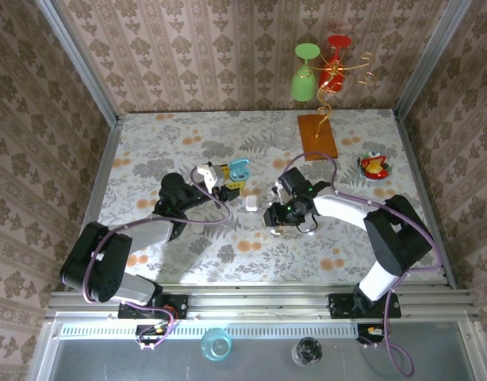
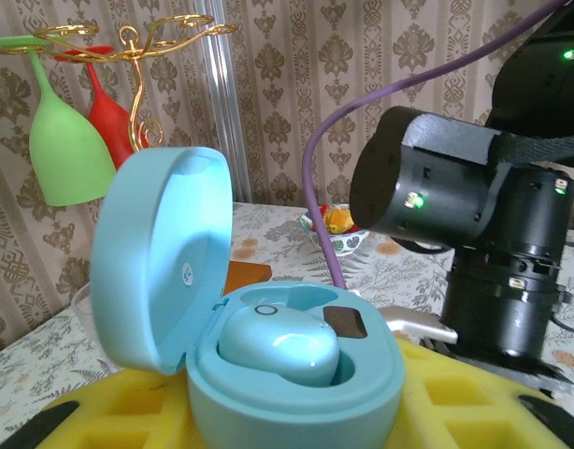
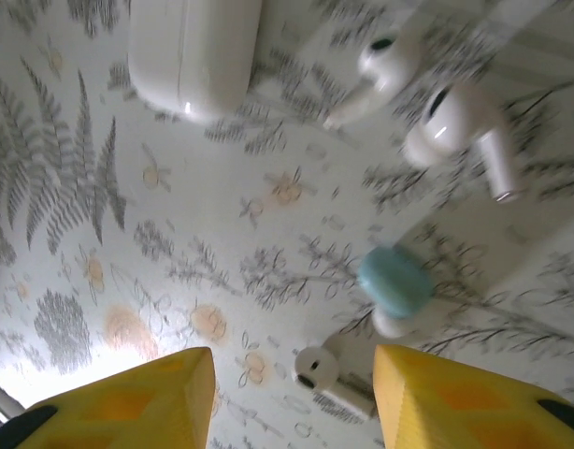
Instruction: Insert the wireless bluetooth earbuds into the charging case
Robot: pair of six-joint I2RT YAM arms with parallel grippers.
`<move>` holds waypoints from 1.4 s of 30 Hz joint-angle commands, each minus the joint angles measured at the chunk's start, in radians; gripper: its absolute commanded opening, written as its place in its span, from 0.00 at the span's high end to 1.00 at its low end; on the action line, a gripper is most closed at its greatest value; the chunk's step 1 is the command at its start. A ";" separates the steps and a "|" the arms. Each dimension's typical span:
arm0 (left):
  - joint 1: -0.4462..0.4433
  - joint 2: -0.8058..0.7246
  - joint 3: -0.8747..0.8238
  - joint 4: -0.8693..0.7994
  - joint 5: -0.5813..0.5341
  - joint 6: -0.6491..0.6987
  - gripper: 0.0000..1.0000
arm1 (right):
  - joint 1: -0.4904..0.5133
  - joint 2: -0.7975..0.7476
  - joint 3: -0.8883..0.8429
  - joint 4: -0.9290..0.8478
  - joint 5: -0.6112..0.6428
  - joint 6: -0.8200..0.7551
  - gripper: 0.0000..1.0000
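Note:
My left gripper [image 2: 287,432] is shut on the open teal charging case [image 2: 296,393], whose lid stands up on the left. A teal earbud [image 2: 278,344] sits in one socket of it. From above, the case [image 1: 239,168] is held over the table's middle by the left gripper [image 1: 228,179]. My right gripper [image 3: 292,367] hangs open just above the table, with a white earbud [image 3: 315,368] lying between its yellow fingers [image 3: 156,398] and apart from both. A teal earbud [image 3: 394,281] and two more white earbuds [image 3: 390,56] lie beyond. The right gripper [image 1: 275,219] is right of a closed white case [image 1: 251,204].
The white case [image 3: 193,51] lies at the top left of the right wrist view. A gold glass rack on a wooden base [image 1: 317,136] holds a green glass [image 1: 304,79] and a red glass [image 1: 337,44] at the back. A small bowl [image 1: 375,166] stands at the right.

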 commanded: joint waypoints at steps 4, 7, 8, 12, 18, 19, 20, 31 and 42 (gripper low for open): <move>0.008 0.000 0.018 0.050 0.008 -0.010 0.59 | -0.052 0.093 0.084 0.001 -0.061 -0.066 0.52; 0.006 -0.009 0.014 0.046 0.003 -0.010 0.59 | -0.060 0.145 0.121 -0.009 -0.085 -0.088 0.52; 0.006 -0.010 0.012 0.043 0.002 -0.009 0.59 | -0.061 0.157 0.128 -0.009 -0.093 -0.093 0.53; 0.006 -0.022 0.008 0.029 -0.003 -0.002 0.60 | -0.067 0.191 0.130 -0.009 -0.129 -0.089 0.55; 0.006 -0.026 0.014 0.014 -0.002 0.004 0.59 | -0.071 0.174 0.072 0.011 -0.156 -0.084 0.55; 0.006 -0.024 0.016 0.012 0.000 0.004 0.59 | -0.071 0.169 0.061 0.015 -0.160 -0.080 0.56; 0.006 -0.023 0.019 0.012 -0.001 0.004 0.59 | -0.071 0.161 0.050 0.018 -0.164 -0.074 0.57; 0.002 -0.004 0.040 0.015 0.007 0.001 0.59 | -0.080 0.116 -0.029 0.060 -0.201 -0.046 0.62; -0.001 0.013 0.064 0.005 0.019 0.001 0.59 | -0.084 0.089 -0.085 0.114 -0.242 -0.007 0.68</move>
